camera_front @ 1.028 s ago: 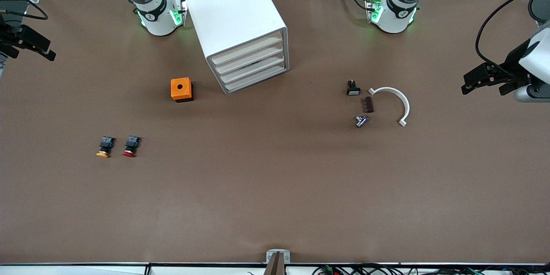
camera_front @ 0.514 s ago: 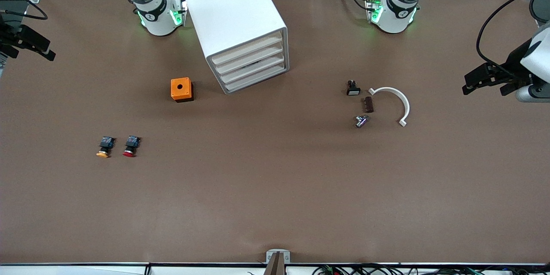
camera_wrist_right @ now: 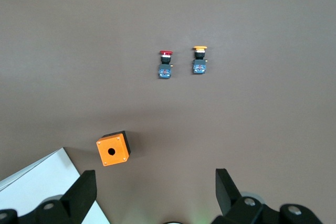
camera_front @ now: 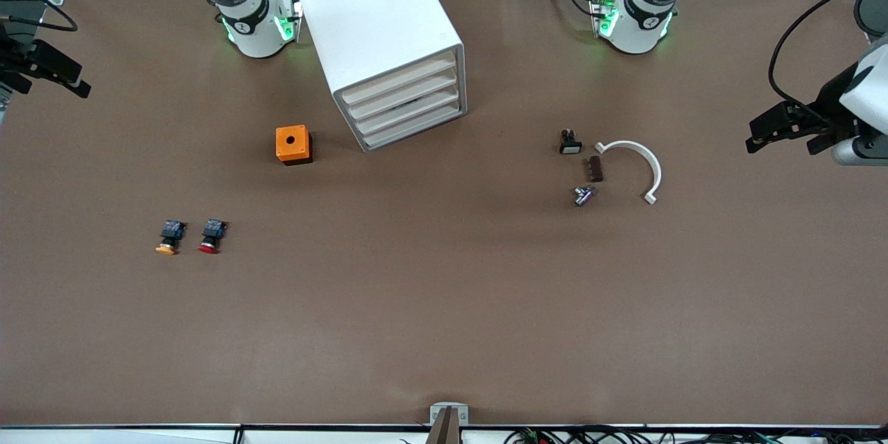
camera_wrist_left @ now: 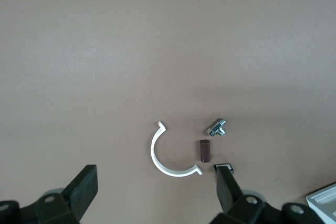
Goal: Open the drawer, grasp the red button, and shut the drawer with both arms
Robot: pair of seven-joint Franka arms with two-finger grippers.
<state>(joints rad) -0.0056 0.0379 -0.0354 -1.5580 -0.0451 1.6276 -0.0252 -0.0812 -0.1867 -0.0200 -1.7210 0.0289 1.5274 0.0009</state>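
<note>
The white cabinet [camera_front: 378, 35] stands near the arm bases, with four alike drawers all shut. The drawer [camera_front: 401, 91] is second from the top. The button [camera_front: 210, 236] with the red cap lies on the table toward the right arm's end, also seen in the right wrist view as the button [camera_wrist_right: 165, 62]. My right gripper [camera_front: 52, 87] hangs open and empty over the table's edge at that end; its view shows the right gripper [camera_wrist_right: 155, 190] spread wide. My left gripper [camera_front: 780, 144] hangs open and empty over the table's other end; its view shows the left gripper [camera_wrist_left: 156, 190] spread wide too.
An orange-yellow capped button [camera_front: 167, 237] lies beside the red one. An orange box [camera_front: 293, 144] sits by the cabinet. Toward the left arm's end lie a white curved piece [camera_front: 644, 151], a brown block [camera_front: 595, 168], a black switch [camera_front: 570, 143] and a metal part [camera_front: 583, 195].
</note>
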